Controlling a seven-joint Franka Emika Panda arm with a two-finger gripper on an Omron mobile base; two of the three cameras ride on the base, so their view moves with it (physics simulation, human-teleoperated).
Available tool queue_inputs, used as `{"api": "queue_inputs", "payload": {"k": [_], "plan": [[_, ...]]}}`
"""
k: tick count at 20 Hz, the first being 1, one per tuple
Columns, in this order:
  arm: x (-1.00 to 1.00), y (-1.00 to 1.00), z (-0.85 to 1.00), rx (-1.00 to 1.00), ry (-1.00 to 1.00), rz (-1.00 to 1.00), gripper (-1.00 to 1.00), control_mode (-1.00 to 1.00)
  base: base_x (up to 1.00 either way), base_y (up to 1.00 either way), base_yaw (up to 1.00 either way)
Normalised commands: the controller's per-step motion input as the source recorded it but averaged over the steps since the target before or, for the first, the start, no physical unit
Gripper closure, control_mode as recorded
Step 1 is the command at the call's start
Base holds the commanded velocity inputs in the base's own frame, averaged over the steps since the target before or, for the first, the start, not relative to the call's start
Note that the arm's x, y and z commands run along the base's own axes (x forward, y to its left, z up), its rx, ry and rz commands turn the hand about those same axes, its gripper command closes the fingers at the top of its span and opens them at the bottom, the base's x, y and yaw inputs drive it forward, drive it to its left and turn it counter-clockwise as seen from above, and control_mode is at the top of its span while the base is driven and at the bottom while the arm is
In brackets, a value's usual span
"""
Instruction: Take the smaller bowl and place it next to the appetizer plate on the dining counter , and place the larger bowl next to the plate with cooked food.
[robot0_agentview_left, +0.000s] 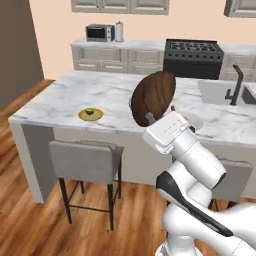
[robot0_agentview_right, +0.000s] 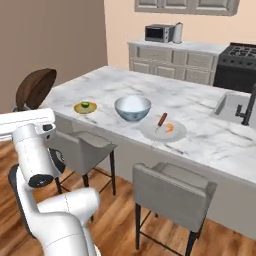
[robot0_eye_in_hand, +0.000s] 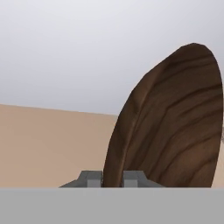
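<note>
Gripper (robot0_eye_in_hand: 112, 177) is pinched on the rim of the smaller bowl (robot0_agentview_left: 153, 97), w/ the two fingertips (robot0_eye_in_hand: 90, 178) pressed either side of the rim at bottom centre of the hand view. Bowl is held up on edge, well above the dining counter (robot0_agentview_left: 65, 102); in the left base view it sits centre frame just above the white wrist, in the right base view it's at mid-left edge (robot0_agentview_right: 35, 87) over the arm. Hand view: brown wood-grain bowl (robot0_eye_in_hand: 170, 122) takes the right half, ceiling and peach wall behind. Appetizer plate (robot0_agentview_right: 85, 107) lies flat on the counter near its front edge, left of centre in both base views, w/ green bits on it. Larger bowl (robot0_agentview_right: 132, 108) stands upright on the counter just right of that plate, apart from it. Right of the bowl, near it, is a grey plate (robot0_agentview_right: 163, 130) w/ cooked food. Sink (robot0_agentview_right: 235, 107) and black faucet (robot0_agentview_left: 235, 85) at far right. Grey stools (robot0_agentview_left: 85, 160) tucked at the counter's front.
</note>
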Motion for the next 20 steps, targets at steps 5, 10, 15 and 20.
{"api": "queue_inputs", "payload": {"k": [5, 10, 15, 20], "plan": [[0.0, 0.0, 0.0, 0.0, 0.0, 0.0, 1.0, 1.0, 0.09, 1.0, -0.39], [0.0, 0.0, 0.0, 0.0, 0.0, 0.0, 1.0, 1.0, 0.09, 1.0, -0.41], [0.0, 0.0, 0.0, 0.0, 0.0, 0.0, 1.0, 1.0, 0.23, 1.0, -0.46], [0.0, 0.0, 0.0, 0.0, 0.0, 0.0, 1.0, 1.0, 0.53, 1.0, -0.55]]}}
